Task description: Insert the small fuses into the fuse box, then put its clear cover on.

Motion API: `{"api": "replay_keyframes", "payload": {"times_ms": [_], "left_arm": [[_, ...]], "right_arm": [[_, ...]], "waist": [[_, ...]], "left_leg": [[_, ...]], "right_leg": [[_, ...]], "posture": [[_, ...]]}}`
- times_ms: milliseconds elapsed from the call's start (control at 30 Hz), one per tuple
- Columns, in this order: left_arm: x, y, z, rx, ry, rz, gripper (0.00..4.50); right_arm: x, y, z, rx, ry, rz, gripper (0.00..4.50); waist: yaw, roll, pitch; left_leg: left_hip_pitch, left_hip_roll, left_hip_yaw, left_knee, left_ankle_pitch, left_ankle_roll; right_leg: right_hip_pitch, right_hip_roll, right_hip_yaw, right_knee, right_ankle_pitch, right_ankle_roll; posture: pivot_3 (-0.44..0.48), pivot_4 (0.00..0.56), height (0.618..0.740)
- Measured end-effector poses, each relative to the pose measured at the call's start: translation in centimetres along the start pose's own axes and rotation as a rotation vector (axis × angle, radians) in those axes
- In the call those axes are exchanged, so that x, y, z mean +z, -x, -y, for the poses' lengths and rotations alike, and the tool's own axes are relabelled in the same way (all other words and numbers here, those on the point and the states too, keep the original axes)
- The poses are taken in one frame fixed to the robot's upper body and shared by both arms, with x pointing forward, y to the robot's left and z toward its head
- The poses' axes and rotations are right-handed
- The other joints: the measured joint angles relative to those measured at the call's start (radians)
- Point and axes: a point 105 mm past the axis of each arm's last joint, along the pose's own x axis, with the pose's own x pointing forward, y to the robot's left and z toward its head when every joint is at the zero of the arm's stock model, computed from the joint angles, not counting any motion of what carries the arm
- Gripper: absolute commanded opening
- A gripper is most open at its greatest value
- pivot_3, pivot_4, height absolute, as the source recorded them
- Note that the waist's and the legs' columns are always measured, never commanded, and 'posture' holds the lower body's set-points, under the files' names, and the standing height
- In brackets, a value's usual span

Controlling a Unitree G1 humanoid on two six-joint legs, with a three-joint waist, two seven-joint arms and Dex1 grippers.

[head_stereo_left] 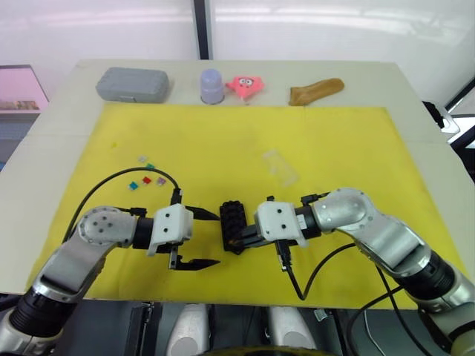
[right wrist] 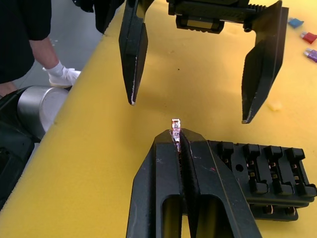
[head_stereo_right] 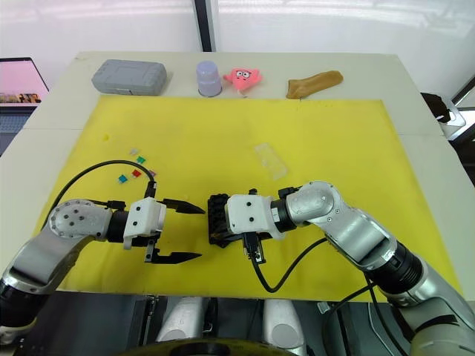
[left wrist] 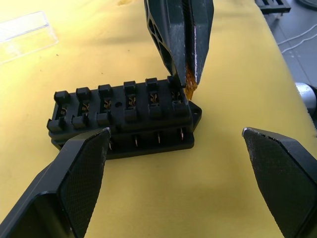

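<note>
On the yellow foam mat, the right end effector pinches a small orange blade fuse at the near end of the black slotted plastic fuse box. The left end effector gapes wide just beside it. Spare coloured fuses and the transparent rectangular cover lie apart on open mat.

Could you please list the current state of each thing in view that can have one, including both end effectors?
Left end effector: open, empty, beside the fuse box.
Right end effector: shut on an orange fuse, at the end slot of the fuse box.
Fuse box: uncovered, visible slots empty.
Clear cover: off, lying flat on the yellow mat.
Loose fuses: lying on the mat.
Grey case: closed.
</note>
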Motion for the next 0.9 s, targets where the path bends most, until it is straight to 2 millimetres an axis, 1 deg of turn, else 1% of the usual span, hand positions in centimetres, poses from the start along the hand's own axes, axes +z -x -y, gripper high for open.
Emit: {"api": "replay_keyframes", "payload": {"times_ms": [367,600,900], "left_arm": [[0.12,-0.43,0.04,-0.009,-0.004,0.006,4.48],[0.28,-0.76,0.01,-0.006,-0.003,0.022,4.48],[0.29,-0.8,-0.12,-0.001,-0.009,0.018,4.48]], "right_arm": [[-0.26,0.04,0.08,0.003,0.02,-0.005,0.0],[-0.26,0.75,0.77,-0.022,-0.025,-0.019,0.0],[-0.33,0.48,0.56,-0.012,-0.048,-0.011,0.0]], "waist": [[0.0,0.0,0.0],[0.0,0.0,0.0],[0.0,0.0,0.0]], "left_leg": [[0.0,0.0,0.0,0.0,0.0,0.0],[0.0,0.0,0.0,0.0,0.0,0.0],[0.0,0.0,0.0,0.0,0.0,0.0]], "right_leg": [[0.001,0.0,0.0,0.0,0.0,0.0],[0.001,0.0,0.0,0.0,0.0,0.0],[0.001,0.0,-0.001,0.0,0.0,0.0]], "posture": [[0.0,0.15,0.74],[0.0,0.15,0.74],[0.0,0.15,0.74]]}}
